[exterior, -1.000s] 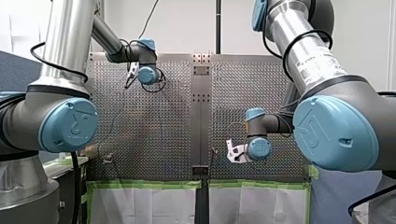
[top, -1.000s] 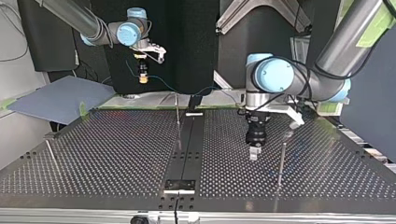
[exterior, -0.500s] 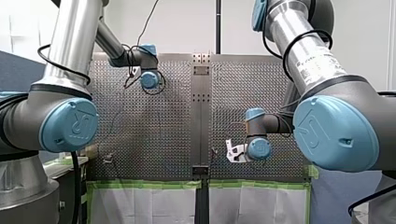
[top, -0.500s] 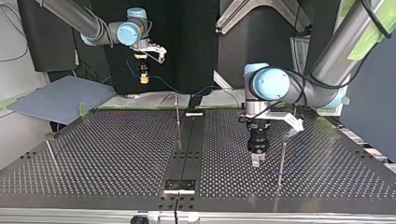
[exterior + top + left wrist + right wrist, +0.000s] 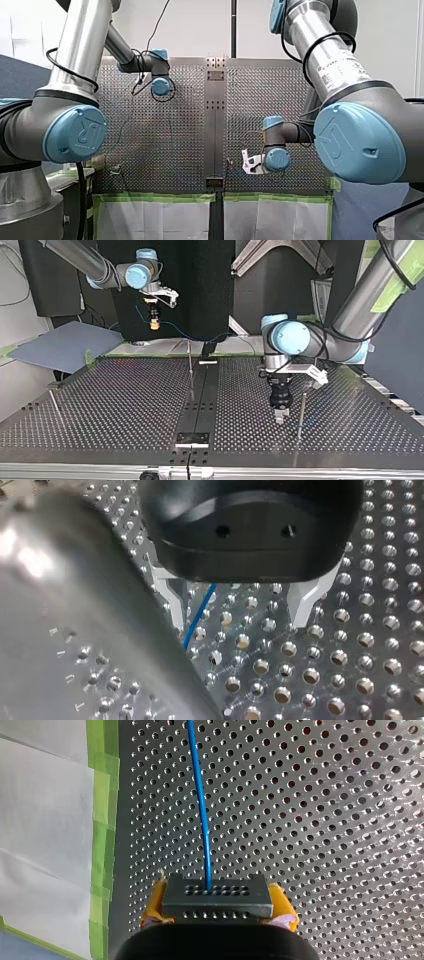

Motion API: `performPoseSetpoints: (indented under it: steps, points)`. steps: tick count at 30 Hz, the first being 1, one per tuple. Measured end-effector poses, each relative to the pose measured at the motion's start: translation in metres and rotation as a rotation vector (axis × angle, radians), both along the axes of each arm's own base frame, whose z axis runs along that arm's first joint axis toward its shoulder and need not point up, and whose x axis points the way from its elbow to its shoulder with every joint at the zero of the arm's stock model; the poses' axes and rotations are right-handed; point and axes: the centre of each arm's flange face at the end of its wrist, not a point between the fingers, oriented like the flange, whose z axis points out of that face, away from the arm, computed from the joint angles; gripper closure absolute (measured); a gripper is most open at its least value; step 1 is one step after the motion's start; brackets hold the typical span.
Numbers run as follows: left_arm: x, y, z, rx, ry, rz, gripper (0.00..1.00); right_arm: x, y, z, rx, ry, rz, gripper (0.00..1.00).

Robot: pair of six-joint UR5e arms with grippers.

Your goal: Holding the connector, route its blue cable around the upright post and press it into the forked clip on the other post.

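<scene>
One thin blue cable [image 5: 200,805] looks light, bendy; right gripper [image 5: 218,906] pinches its dark block connector [image 5: 217,895]; left gripper [image 5: 237,614] spread around cable.

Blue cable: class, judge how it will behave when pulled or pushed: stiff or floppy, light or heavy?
Likely flexible yet slightly springy: the blue cable leaves the connector in a smooth curve. Probably light, being so thin. It may slip sideways: my left hand stands open around it.

Dark connector [image 5: 217,897] with blue cable [image 5: 200,805]
</scene>
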Motion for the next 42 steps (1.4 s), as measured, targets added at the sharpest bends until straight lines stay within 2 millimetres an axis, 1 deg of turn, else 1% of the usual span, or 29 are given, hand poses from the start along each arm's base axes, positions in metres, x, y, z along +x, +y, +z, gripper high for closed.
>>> performPoseSetpoints:
  steps: [7,10,14,21,25,35,38,42]
  points:
    - [0.001,-0.002,-0.002,0.000,0.002,-0.016,0.01,0.000,0.000,0.000,0.000,0.000,0.000,1.00]
    - [0.004,-0.006,-0.009,0.003,0.017,-0.019,0.01,0.000,0.000,0.000,0.000,0.000,0.001,1.00]
    - [0.007,-0.008,-0.025,0.008,0.053,-0.009,0.01,0.000,0.000,0.000,0.000,0.000,0.000,1.00]
    - [0.009,-0.008,-0.040,0.010,0.085,0.009,0.01,0.000,0.000,0.000,0.001,0.001,0.001,1.00]
    - [0.009,-0.008,-0.056,0.020,0.119,0.017,0.01,0.000,0.000,0.000,0.001,0.002,0.001,1.00]
    - [0.003,-0.014,-0.112,0.057,0.222,0.035,0.01,0.000,0.001,0.000,0.002,0.003,0.002,1.00]
    - [0.001,-0.014,-0.120,0.062,0.235,0.038,0.01,0.000,0.001,0.000,0.002,0.003,0.002,1.00]
    - [-0.001,-0.015,-0.123,0.065,0.245,0.042,0.01,0.000,0.001,0.000,0.003,0.004,0.002,1.00]
